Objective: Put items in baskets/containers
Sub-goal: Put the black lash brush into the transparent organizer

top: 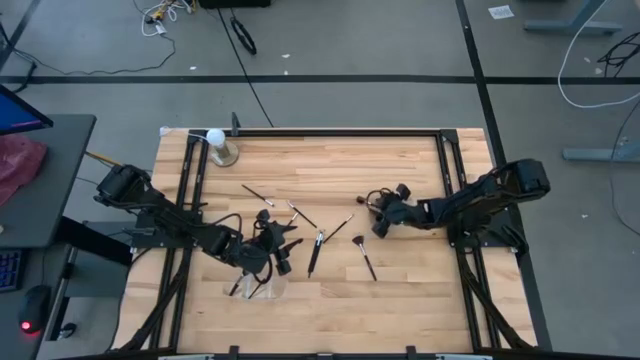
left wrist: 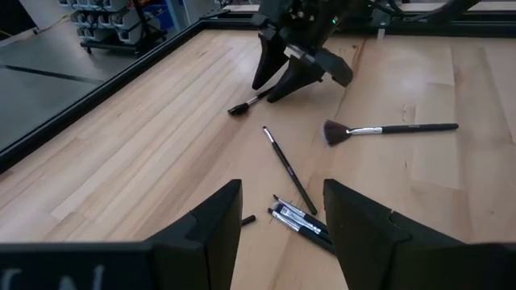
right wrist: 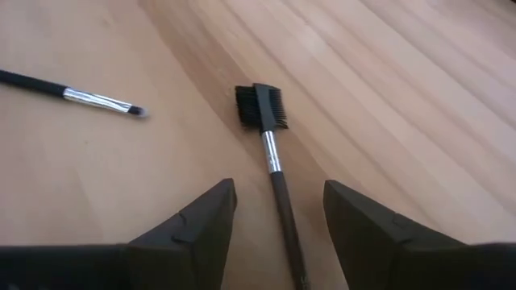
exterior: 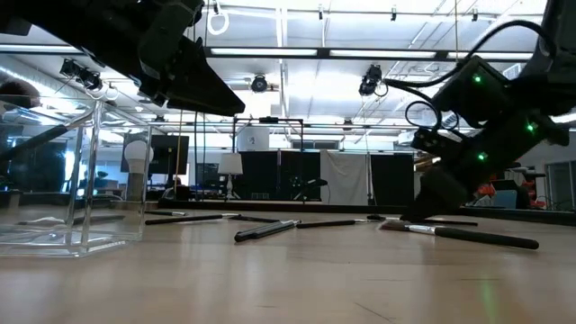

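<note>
Several thin makeup brushes lie flat in the middle of the table: a fan brush, a thin liner brush, a bundle of dark ones and a comb-headed brush. The clear organizer stands near the table's near edge, with a dark brush at its left side. My left gripper hangs open above the table just beyond the organizer. My right gripper is open and low, its fingers on either side of the comb brush's handle without touching it.
A white ball on a metal stand sits at the table's far left corner. A dark metal frame runs round the table's edges. Bare wood lies along the near edge right of the organizer. A small pale-tipped brush lies beside the comb brush.
</note>
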`<state>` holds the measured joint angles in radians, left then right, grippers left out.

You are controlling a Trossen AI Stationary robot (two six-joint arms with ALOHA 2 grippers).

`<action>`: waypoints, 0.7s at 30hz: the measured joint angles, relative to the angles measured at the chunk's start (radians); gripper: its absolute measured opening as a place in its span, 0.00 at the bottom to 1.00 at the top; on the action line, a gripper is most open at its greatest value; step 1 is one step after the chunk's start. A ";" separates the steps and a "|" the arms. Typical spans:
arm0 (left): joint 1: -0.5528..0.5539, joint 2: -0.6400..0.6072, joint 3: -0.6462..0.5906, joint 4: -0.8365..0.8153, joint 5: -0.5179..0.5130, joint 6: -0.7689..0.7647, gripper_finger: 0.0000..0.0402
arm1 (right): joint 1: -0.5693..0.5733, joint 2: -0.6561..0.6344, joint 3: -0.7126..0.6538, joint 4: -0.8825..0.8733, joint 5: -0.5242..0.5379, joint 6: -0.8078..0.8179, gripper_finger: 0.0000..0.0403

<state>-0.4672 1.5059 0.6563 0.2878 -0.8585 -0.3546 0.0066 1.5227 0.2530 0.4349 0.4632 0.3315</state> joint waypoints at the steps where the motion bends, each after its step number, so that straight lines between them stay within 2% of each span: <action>1: 0.002 0.000 0.000 0.000 0.000 0.000 0.44 | -0.014 0.000 -0.014 0.022 -0.020 -0.020 0.50; 5: 0.018 0.000 0.000 0.000 0.022 0.001 0.44 | -0.073 0.003 -0.049 0.071 -0.133 -0.077 0.47; 8: 0.029 0.000 0.000 0.001 0.065 0.001 0.44 | -0.098 0.005 -0.060 0.085 -0.181 -0.104 0.40; 17: 0.031 0.000 0.000 0.001 0.082 0.003 0.44 | -0.104 0.016 -0.066 0.099 -0.204 -0.227 0.05; 21: 0.022 0.000 0.000 0.001 0.082 0.008 0.44 | -0.101 0.025 -0.073 0.122 -0.188 -0.184 0.03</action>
<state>-0.4453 1.5059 0.6563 0.2892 -0.7769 -0.3468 -0.0944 1.5475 0.1802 0.5571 0.2753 0.1476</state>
